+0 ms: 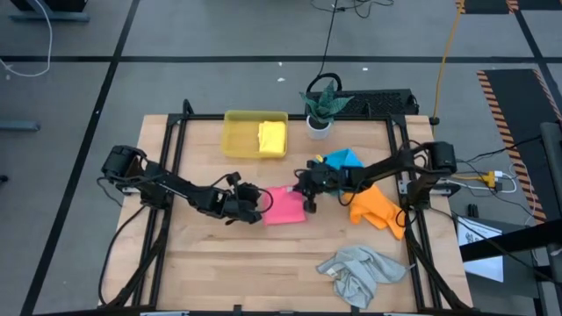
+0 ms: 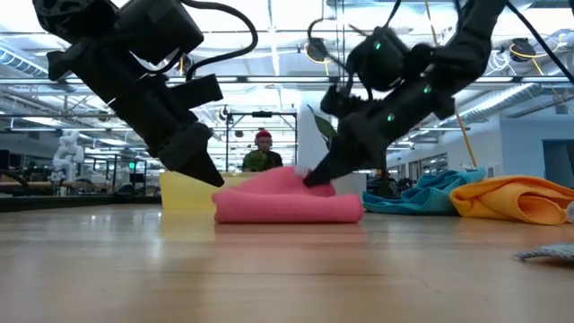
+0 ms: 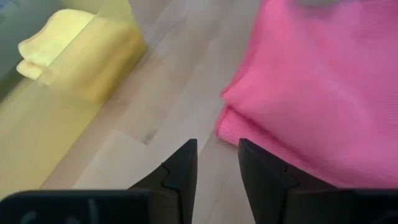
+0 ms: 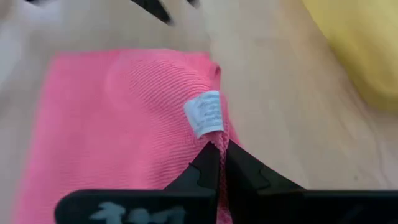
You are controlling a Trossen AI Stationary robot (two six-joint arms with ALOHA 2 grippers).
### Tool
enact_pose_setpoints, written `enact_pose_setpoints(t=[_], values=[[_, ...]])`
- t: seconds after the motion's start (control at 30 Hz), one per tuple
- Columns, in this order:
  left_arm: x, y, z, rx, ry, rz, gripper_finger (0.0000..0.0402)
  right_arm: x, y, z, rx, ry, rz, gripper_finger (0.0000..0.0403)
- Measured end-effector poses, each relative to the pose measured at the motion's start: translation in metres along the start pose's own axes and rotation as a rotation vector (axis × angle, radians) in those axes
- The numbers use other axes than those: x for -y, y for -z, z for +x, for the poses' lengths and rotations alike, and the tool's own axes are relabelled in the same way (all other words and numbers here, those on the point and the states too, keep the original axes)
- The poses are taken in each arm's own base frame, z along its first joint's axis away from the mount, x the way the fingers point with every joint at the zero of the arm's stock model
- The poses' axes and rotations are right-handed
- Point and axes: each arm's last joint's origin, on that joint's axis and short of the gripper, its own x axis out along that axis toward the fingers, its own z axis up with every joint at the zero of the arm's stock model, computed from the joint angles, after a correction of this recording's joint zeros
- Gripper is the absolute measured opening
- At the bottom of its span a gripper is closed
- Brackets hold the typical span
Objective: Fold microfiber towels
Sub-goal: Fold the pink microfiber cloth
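Five towels, high view: pink towel lay folded mid-surface between both grippers; yellow towel sat folded in the yellow tray, likely the done pile; blue towel, orange towel and grey towel were crumpled off to the right side, apparently waiting their turn.
Left gripper, high view: left gripper sat at the pink towel's left edge, probably to steady it.
Right gripper, high view: right gripper was at the pink towel's right edge.
Low view: pink towel was a flat doubled pad on the wood surface; one arm's tip met its top near the right end, the other came down at its left end.
Left wrist view: fingers were partly spread with a gap between, holding nothing; tips just beside the towel's folded edge, apart from it.
Right wrist view: jaws were pressed together, pinching the pink towel's corner beside the white label, seemingly to hold that layer for the fold.
Stage: pink fold looked nearly finished.
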Motion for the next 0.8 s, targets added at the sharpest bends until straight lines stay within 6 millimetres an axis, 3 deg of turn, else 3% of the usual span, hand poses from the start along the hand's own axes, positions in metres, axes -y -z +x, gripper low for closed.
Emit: enact_pose_setpoints(t=[0.23, 0.5, 0.63, 0.8], values=[[0.002, -0.005, 0.0, 0.041, 0.017, -0.014, 0.0117, 0.005, 0.011, 0.004, -0.081, 0.01, 0.016, 0.0006], [0.003, -0.006, 0.0, 0.047, 0.052, -0.023, 0.0117, 0.001, 0.007, -0.001, -0.076, -0.018, -0.013, 0.0009], [0.006, -0.007, -0.002, 0.044, 0.101, 0.001, 0.0117, 0.005, 0.002, -0.014, -0.114, 0.108, -0.014, 0.0039], [0.014, -0.009, -0.006, 0.079, 0.169, 0.05, 0.0117, 0.009, -0.011, -0.04, -0.106, 0.206, 0.06, 0.0103]])
